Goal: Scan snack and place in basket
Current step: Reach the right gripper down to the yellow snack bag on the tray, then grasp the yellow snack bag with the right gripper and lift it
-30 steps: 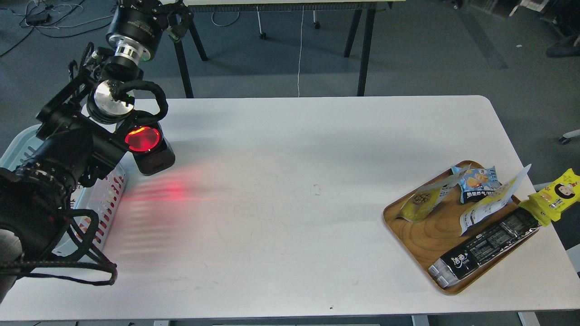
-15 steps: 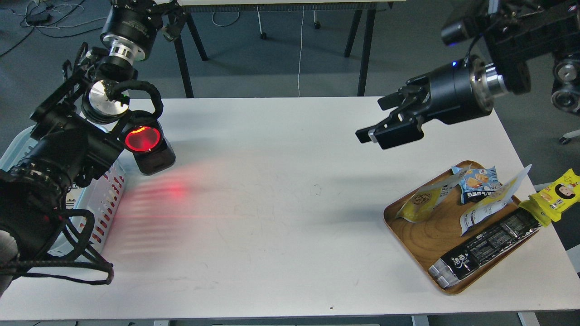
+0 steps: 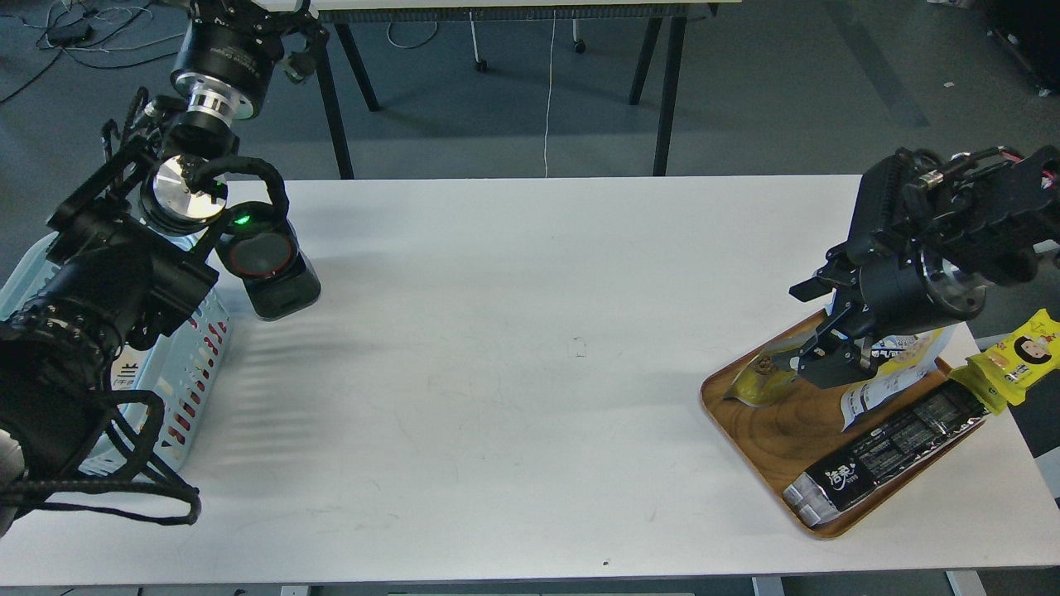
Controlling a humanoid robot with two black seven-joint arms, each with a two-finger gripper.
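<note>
Right gripper (image 3: 816, 364): lowered over the far-left part of the brown oval wooden tray (image 3: 778, 443), tips right at the top of the small silvery-white stand-up pouch with the yellow nut panel (image 3: 755, 382); fingers still parted, not yet pinching the pouch.

Snack pouch: leaning on the tray's left edge, well apart from the basket; likely approached from above because that upper edge stands free of the neighbours.

Neighbouring packs: flatter white-and-yellow pouch with blue-grey print (image 3: 890, 381) just behind the gripper, long black foil-ended bar wrapper (image 3: 886, 451) along the tray's near side, bright yellow cartoon-face packet (image 3: 1023, 356) off the tray's right end; crowding probably demands a narrow, careful pinch.

Left gripper (image 3: 281, 37): raised high at the far end of the left arm, seen small and dark; opening impossible to judge.

Black handheld barcode scanner with round window (image 3: 269, 269): standing beside the left arm, angled down at the white rectangular table (image 3: 530, 331), presumably kept ready for the pouch to be presented.

Light blue slotted plastic basket (image 3: 178, 364): at the table's left edge, partly hidden under the left arm, close to the scanner for a short drop afterwards.

Stage: pick-up under way, pouch not yet grasped; scan and drop not yet done.
</note>
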